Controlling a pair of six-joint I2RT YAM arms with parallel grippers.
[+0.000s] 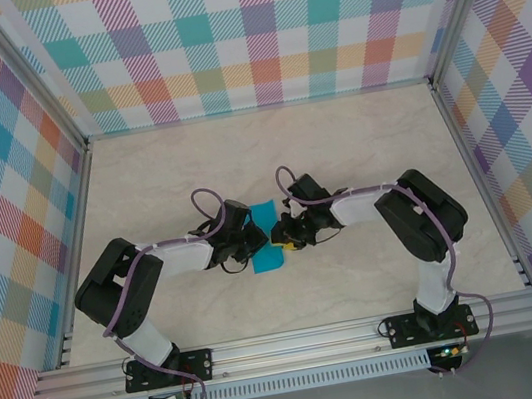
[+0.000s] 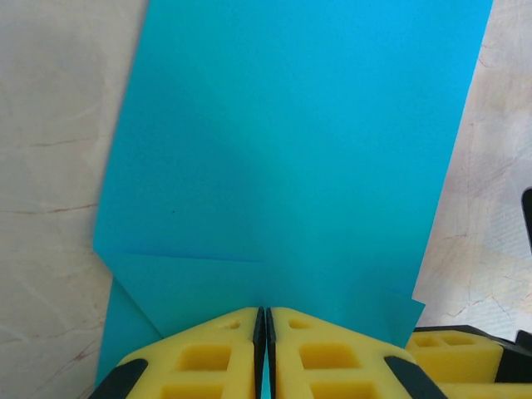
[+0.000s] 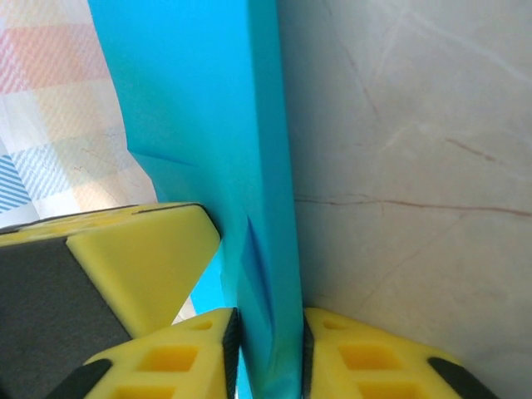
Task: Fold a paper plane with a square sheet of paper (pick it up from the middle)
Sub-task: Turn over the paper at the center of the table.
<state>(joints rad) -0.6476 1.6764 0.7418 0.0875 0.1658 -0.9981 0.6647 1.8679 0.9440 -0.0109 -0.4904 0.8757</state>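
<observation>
The square sheet of paper (image 1: 267, 232) is teal-blue and lies creased and folded narrower at the table's middle, between both arms. In the left wrist view the sheet of paper (image 2: 291, 150) spreads ahead with a folded corner at its lower left. My left gripper (image 2: 265, 320) is shut at its middle. In the right wrist view the paper (image 3: 208, 108) stands on edge as a folded band, and my right gripper (image 3: 270, 332) has a pad on each side of that band. The left gripper's yellow finger (image 3: 141, 266) sits close beside it. A paper plane is out of view.
The marble table top (image 1: 339, 147) has free room behind and to both sides of the grippers. Checkered walls (image 1: 251, 40) and aluminium rails (image 1: 299, 341) enclose the table. Both arms (image 1: 155, 268) (image 1: 409, 207) reach inward from the near edge.
</observation>
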